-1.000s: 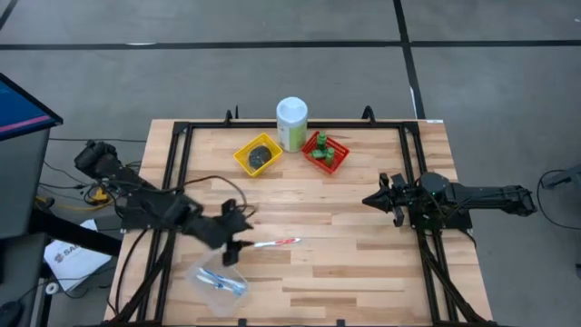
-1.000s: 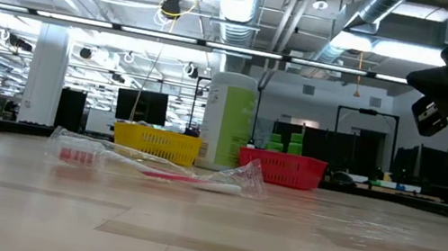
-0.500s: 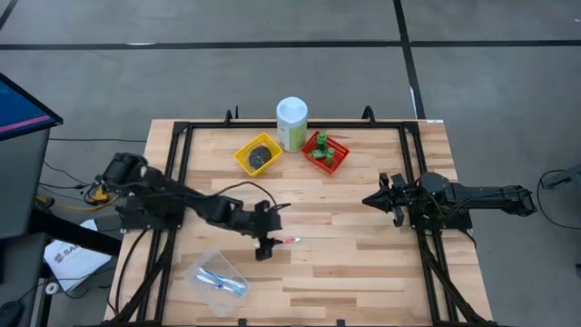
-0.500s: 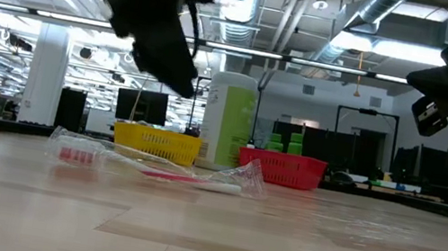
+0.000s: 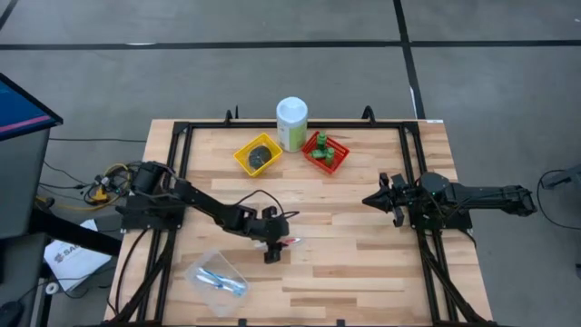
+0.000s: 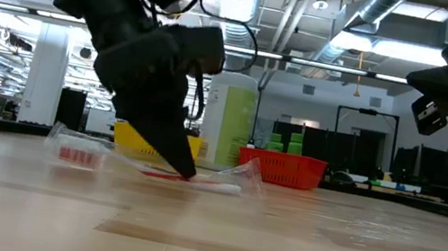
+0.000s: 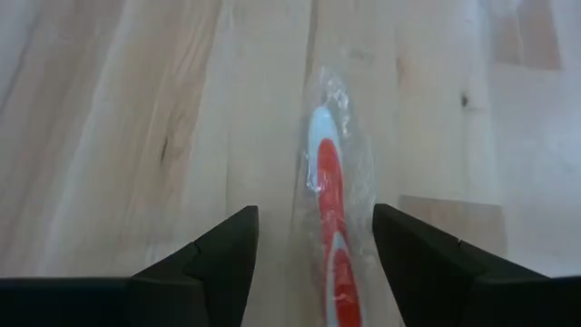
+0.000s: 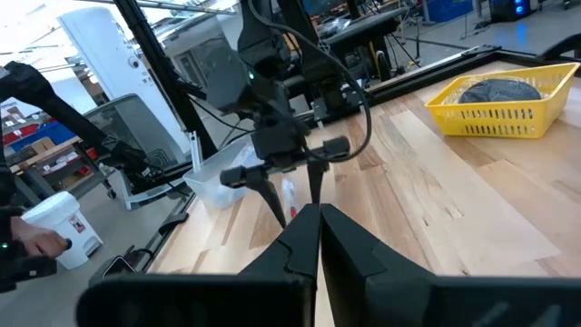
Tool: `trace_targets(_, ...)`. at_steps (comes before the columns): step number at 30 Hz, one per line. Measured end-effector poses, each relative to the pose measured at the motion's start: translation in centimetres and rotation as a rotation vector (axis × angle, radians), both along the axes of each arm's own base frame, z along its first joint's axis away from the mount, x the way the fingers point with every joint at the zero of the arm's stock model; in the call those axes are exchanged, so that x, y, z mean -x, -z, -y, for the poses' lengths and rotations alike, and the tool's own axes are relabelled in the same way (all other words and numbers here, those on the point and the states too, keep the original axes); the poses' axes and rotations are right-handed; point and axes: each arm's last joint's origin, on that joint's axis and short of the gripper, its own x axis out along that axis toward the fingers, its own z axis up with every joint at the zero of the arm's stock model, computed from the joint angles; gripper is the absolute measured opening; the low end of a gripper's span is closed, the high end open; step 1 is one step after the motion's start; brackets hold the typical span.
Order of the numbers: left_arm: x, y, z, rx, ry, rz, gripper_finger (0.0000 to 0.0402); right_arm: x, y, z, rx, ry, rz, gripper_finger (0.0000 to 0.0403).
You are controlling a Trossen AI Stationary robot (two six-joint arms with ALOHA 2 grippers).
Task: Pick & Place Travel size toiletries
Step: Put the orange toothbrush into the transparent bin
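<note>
A red-and-white toothbrush [image 7: 325, 182] in a clear wrapper lies flat on the wooden table near its middle [image 5: 290, 241]. My left gripper [image 7: 313, 213] is open and points down over it [image 5: 273, 251], one finger on each side of the handle, tips low by the tabletop [image 6: 184, 172]. A dark soft bundle lies in the yellow basket [image 5: 258, 154] and the green bottles stand in the red basket [image 5: 325, 151]. Blue sticks lie in a clear tub [image 5: 218, 277]. My right gripper [image 5: 368, 201] hangs shut above the table's right half [image 8: 318, 213]. My left gripper comes from above, slanting down, with its fingers standing across the toothbrush's handle [image 7: 331, 245], one on either side. Whether a fingertip [image 6: 183, 170] touches the wrapper I cannot tell.
A tall pale-green canister with a white cap [image 5: 291, 123] stands between the two baskets at the far edge. A black frame [image 5: 177, 173] runs around the table. Bare wood lies between the toothbrush and my right arm.
My left gripper has travelled toward the table's right, from beside the clear tub to the toothbrush, and come down until its fingertips are by the tabletop. The toothbrush has stayed where it was.
</note>
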Motion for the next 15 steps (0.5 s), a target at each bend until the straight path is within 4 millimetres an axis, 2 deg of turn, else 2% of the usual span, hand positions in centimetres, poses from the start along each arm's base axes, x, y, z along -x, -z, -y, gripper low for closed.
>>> trace_targets(8,-0.19,0.76,0.18,0.007,0.017,-0.014,0.02,0.0,0.01,0.0,0.0,0.0,0.0,0.0007)
trace_targets(11,-0.15,0.75,0.15,0.005,0.016,-0.017,0.0167,0.0,0.01,0.0,0.0,0.0,0.0,0.0007)
trace_targets(15,-0.13,0.8,0.11,-0.011,0.03,-0.02,0.0102,0.0,0.0,0.0,0.0,0.0,0.0,0.0007)
